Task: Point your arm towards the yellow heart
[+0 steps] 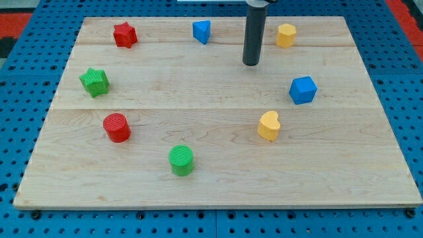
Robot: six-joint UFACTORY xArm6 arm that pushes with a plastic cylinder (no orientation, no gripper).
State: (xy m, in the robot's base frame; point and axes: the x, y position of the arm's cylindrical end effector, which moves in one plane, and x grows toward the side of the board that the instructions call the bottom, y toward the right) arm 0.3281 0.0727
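The yellow heart (269, 125) lies on the wooden board (218, 178), right of centre and toward the view's bottom. My tip (251, 64) stands on the board near the view's top, right of centre. The tip is above the heart in the view and slightly to its left, well apart from it. It touches no block. The nearest blocks to the tip are the yellow hexagon (285, 35) to its upper right and the blue triangle (201, 31) to its upper left.
A blue cube-like block (303, 90) sits right of the tip, above the heart. A red star (124, 34) and a green star (94, 81) lie at the view's left. A red cylinder (117, 127) and a green cylinder (181, 160) lie lower left.
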